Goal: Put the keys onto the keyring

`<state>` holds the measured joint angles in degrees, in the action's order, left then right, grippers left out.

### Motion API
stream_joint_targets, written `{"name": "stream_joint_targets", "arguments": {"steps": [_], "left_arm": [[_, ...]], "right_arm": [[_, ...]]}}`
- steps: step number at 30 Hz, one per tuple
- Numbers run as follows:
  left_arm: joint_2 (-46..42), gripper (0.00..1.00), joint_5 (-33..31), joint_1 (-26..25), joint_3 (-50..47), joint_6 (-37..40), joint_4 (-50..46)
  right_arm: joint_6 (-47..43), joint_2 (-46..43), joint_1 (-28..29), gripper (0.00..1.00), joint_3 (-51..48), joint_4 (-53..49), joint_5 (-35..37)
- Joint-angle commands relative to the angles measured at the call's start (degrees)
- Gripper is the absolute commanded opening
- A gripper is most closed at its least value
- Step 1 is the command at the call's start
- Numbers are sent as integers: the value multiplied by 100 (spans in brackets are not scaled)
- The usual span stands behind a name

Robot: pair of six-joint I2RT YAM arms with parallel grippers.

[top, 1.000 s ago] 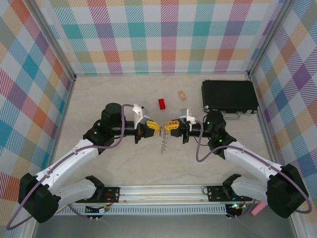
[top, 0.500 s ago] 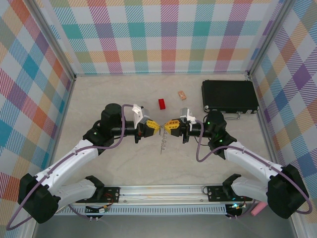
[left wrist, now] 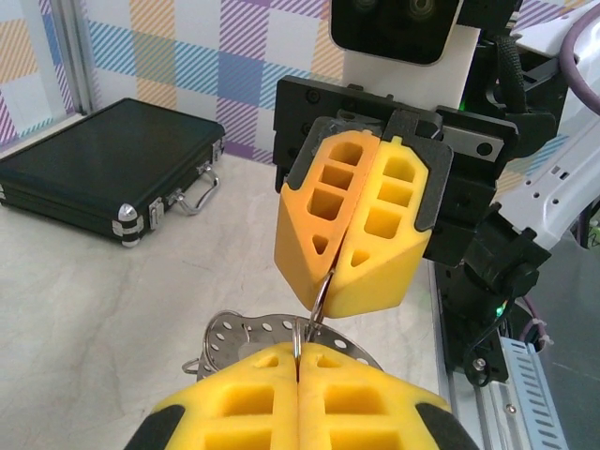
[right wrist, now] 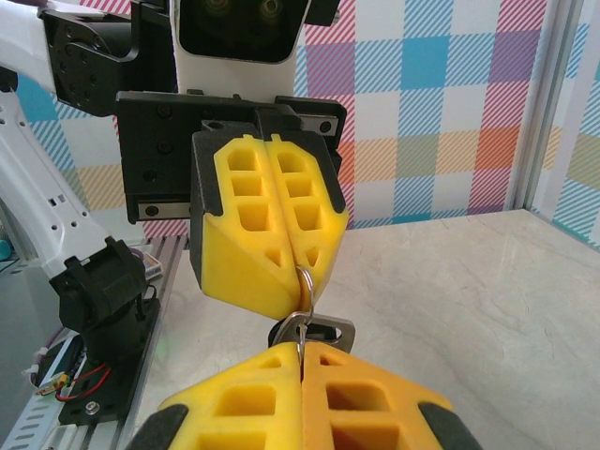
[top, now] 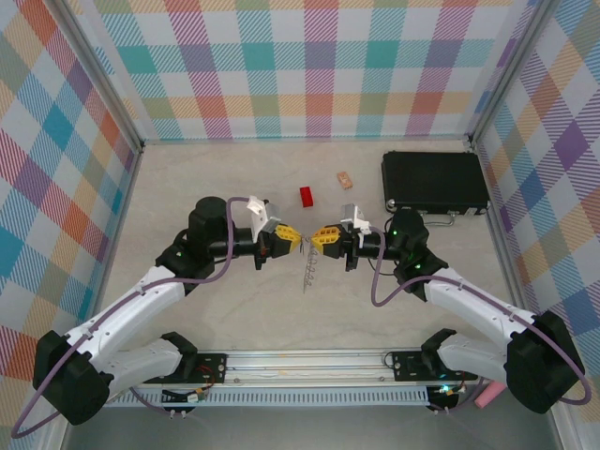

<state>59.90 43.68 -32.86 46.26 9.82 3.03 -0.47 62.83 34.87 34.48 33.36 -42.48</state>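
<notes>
Keyring (top: 307, 272), one grey ring, hangs at frame centre just below two claws meeting tip to tip. Left claw (top: 298, 239) and right claw (top: 316, 235) are each clenched on its wire edge. Beyond, on the tabletop (top: 187, 178), lie one red block (top: 307, 196), one tan block (top: 345, 178) and one black case (top: 434, 182).

Flat grey keyring (top: 308, 272) hangs tilted in air, edge loops pinched by left gripper (top: 294, 238), right gripper (top: 318, 235)

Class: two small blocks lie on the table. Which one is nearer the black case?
The tan block: it lies between the red block and the black case, so the red one is farther from the case.
</notes>
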Motion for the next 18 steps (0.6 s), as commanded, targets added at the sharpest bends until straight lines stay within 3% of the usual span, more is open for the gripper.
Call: {"name": "stream_joint_targets", "arguments": {"steps": [1,18], "left_arm": [[33,0,182,69,22,-47,67],[71,0,546,69,75,0,31]], "right_arm": [[21,-113,19,0,17,232,-77],[28,-34,22,0,48,237,-34]]}}
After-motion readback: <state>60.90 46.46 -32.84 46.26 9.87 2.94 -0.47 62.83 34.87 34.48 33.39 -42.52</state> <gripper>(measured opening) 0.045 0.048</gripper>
